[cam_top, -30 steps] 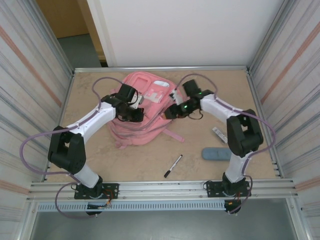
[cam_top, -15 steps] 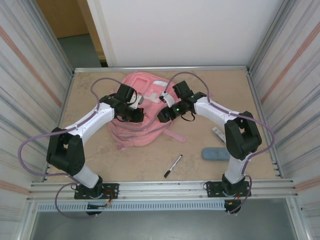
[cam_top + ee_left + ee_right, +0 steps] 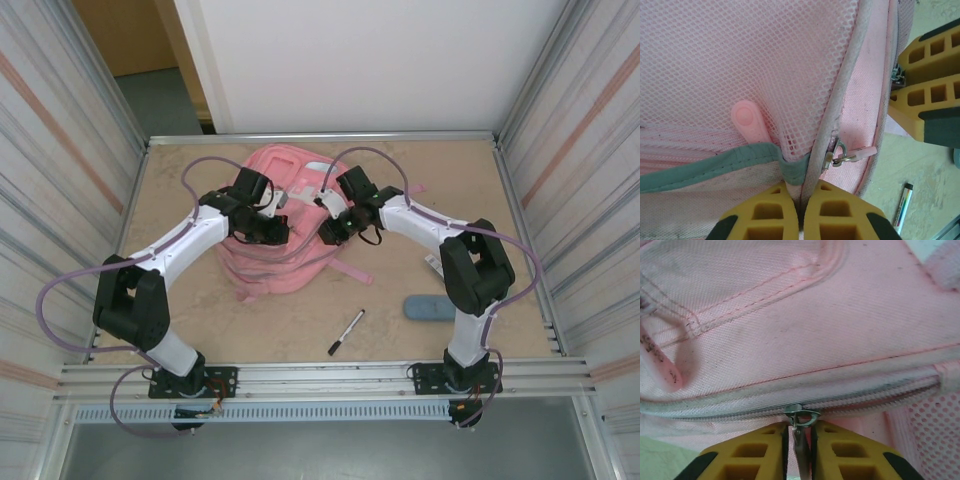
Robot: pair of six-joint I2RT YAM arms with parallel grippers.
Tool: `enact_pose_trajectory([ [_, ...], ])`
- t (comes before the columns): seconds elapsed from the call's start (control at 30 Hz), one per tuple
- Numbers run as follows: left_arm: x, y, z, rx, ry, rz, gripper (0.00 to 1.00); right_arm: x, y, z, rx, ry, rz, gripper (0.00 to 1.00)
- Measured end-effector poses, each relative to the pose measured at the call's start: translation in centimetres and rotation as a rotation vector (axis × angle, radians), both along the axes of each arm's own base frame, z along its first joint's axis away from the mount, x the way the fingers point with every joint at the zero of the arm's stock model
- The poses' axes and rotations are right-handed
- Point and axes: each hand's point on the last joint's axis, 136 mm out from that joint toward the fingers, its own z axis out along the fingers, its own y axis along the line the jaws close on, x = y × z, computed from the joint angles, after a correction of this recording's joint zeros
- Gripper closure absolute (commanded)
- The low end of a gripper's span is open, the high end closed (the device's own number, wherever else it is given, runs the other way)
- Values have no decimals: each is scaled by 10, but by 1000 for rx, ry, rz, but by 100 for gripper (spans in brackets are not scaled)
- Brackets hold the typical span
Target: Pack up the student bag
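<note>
Handling this bag point(image 3: 283, 262) means handling soft cloth. It lies slumped at the far middle of the table point(image 3: 200, 310), and I judge it light but floppy, so it will sag and bunch wherever I tug rather than keep its shape. The fabric and the mesh point(image 3: 740, 60) give nothing firm to pull against; the sound places to take hold are the seams and the metal zip pulls. My left gripper point(image 3: 801, 200) is pressed almost together, pinching the pale trim point(image 3: 840, 107) of a seam just below a slider point(image 3: 837, 155) with a pink tab, which should anchor the cloth. My right gripper point(image 3: 799, 437) is likewise nearly closed, nipping the thin metal pull point(image 3: 800, 417) that hangs from the zip point(image 3: 865, 392). That pull is small and smooth, so I expect it could slip out if I drag at an angle to the zip. A pen point(image 3: 347, 332) lies on the table, apart from the bag
</note>
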Motion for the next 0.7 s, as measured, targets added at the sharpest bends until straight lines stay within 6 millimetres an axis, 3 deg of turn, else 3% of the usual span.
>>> enact_pose_trajectory([
  [0.13, 0, -1, 0, -6, 3, 7, 100, 0, -1, 3, 1, -5, -3, 100],
  [0.33, 0, -3, 1, -25, 14, 19, 100, -5, 2, 12, 30, 14, -13, 100],
  [0.7, 0, -1, -2, -43, 45, 66, 100, -70, 55, 1, 91, 105, 76, 88],
])
